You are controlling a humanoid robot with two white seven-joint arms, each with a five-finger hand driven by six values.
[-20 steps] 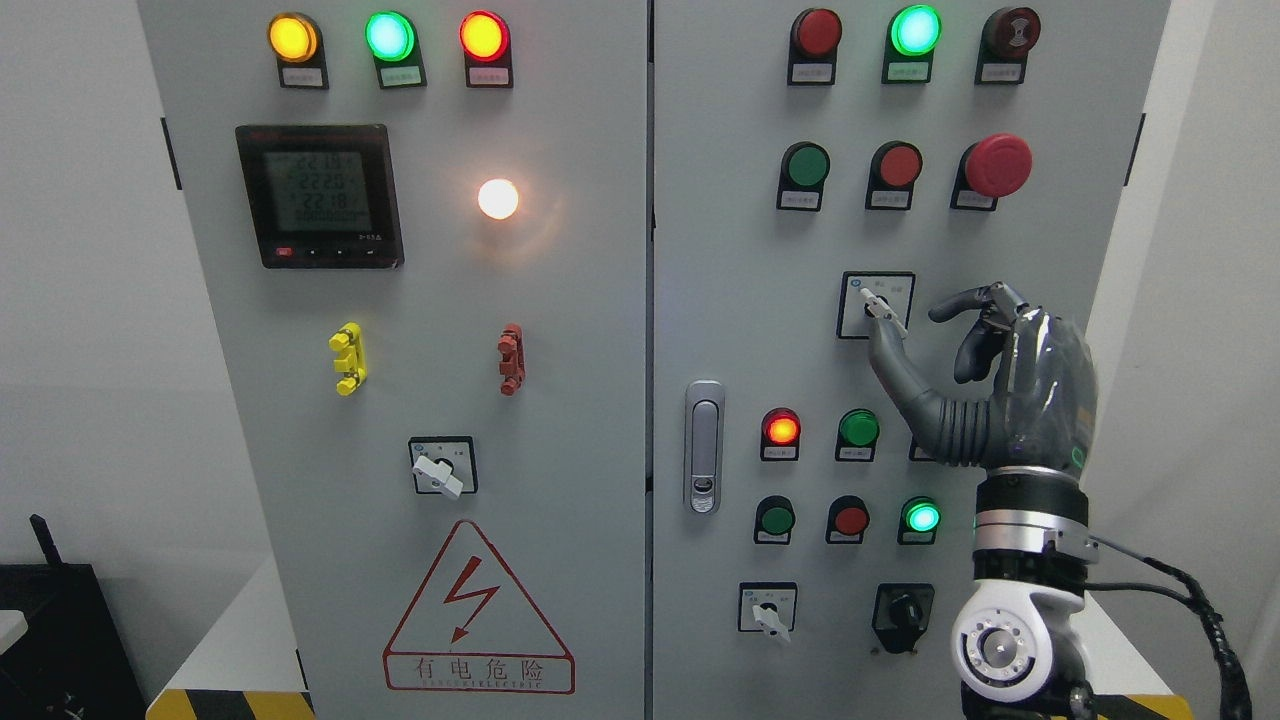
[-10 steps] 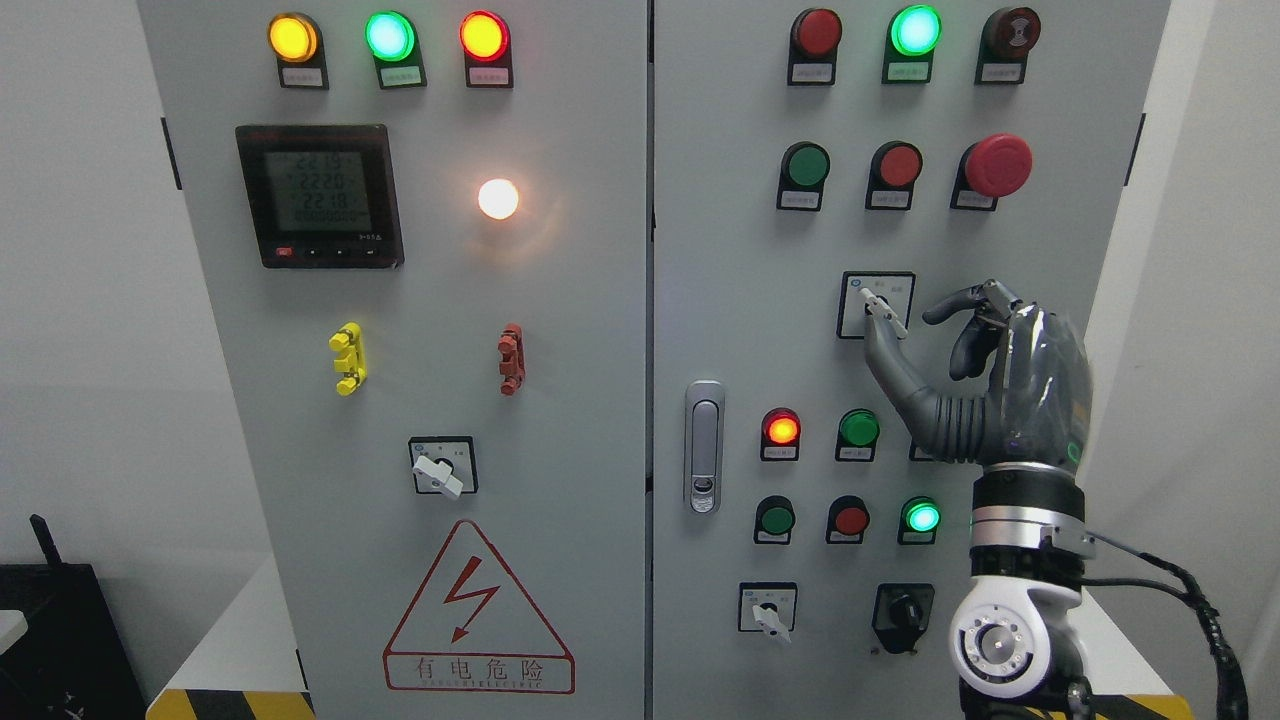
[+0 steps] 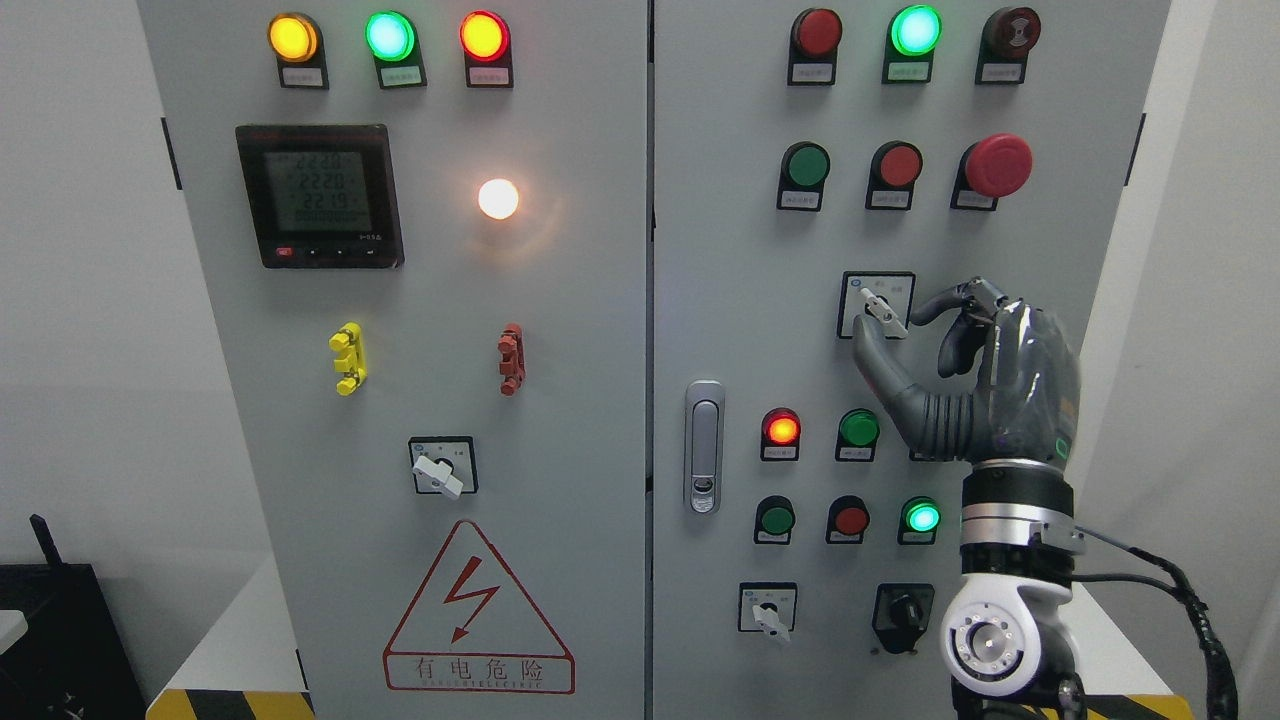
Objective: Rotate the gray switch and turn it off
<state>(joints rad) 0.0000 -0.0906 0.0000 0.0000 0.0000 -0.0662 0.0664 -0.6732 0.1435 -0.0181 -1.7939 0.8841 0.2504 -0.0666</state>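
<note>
The gray rotary switch (image 3: 882,309) sits in a black-framed plate on the right cabinet door, its white-gray lever slanting from upper left to lower right. My right hand (image 3: 890,328) reaches up from the lower right in a pinch pose. Its thumb (image 3: 868,352) lies just below and left of the lever. Its index fingertip (image 3: 925,306) is close to the right of the lever's lower end. The fingers straddle the lever without visibly closing on it. My left arm is out of view.
Around the switch are red and green buttons, a red mushroom stop (image 3: 997,165) above, lit indicator lamps (image 3: 781,430) below, and the door latch (image 3: 704,446) to the left. Similar rotary switches sit on the left door (image 3: 440,470) and at the lower right (image 3: 768,612).
My right hand has moved left and slightly up toward the switch. The index fingertip has come closer to the lever. The lever has not turned.
</note>
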